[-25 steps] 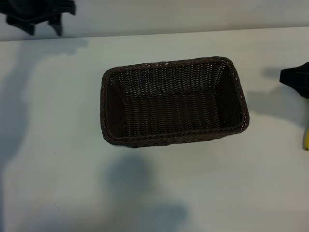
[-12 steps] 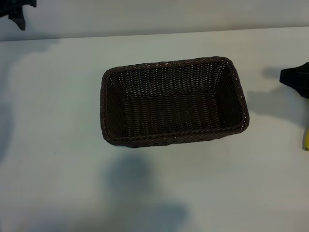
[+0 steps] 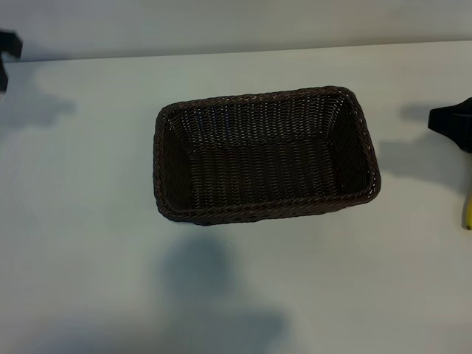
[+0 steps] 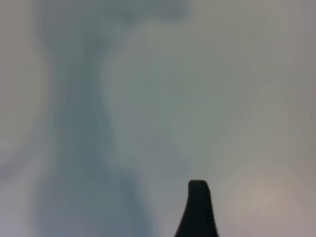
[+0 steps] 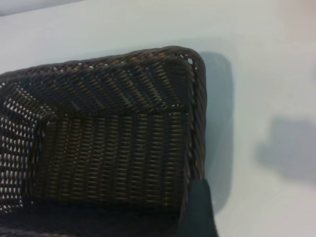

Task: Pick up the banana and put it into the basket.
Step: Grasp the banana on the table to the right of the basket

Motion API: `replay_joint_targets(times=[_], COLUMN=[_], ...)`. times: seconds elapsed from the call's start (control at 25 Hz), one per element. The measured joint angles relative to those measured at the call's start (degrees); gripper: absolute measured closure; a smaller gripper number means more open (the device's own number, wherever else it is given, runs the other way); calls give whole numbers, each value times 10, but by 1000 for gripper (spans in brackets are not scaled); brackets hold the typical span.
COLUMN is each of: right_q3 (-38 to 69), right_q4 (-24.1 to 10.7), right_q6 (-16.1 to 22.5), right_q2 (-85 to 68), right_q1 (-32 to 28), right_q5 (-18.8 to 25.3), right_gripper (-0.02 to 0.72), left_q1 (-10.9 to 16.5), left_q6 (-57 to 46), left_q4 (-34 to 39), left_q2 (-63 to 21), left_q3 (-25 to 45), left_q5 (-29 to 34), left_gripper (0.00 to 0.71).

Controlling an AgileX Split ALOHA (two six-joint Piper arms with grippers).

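Note:
The dark brown woven basket (image 3: 265, 155) sits empty in the middle of the white table; the right wrist view looks into one of its corners (image 5: 113, 143). Of the banana (image 3: 467, 211) only a thin yellow sliver shows at the right edge of the exterior view. My right gripper (image 3: 451, 122) hangs at that same edge, just behind the banana and apart from the basket. One dark fingertip (image 5: 200, 207) shows with nothing against it. My left gripper (image 3: 6, 53) is at the far left edge, nearly out of view. Its single visible fingertip (image 4: 198, 207) hangs over bare table.
The white table (image 3: 88, 221) has bare surface all round the basket, with soft shadows on it in front and at the back left. Its far edge meets a pale wall (image 3: 236, 22).
The left gripper has drawn away from the top left toward the left edge, its shadow going with it. The right gripper, basket and banana have stayed put.

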Motion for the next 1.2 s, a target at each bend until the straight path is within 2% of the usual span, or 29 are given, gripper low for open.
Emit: replay_joint_targets(times=[0.44,0.68,0.96,1.2], right_q3=[0,0,0,0], right_q4=[0,0,0,-1], right_q6=[0,0,0,0], right_q2=[0,0,0,0], right_q1=[0,0,0,0], right_q5=[0,0,0,0], right_gripper=[119,119,119,119], left_q1=[0,0,0,0], left_q6=[1,1,-3,-4], left_q4=[-1,-2,-4,-4], left_q2=[-273,-428,-611,-713], left_q3=[323,458,544,551], left_q5=[-2,-38,-65,-71], left_gripper=[109,109,110,110])
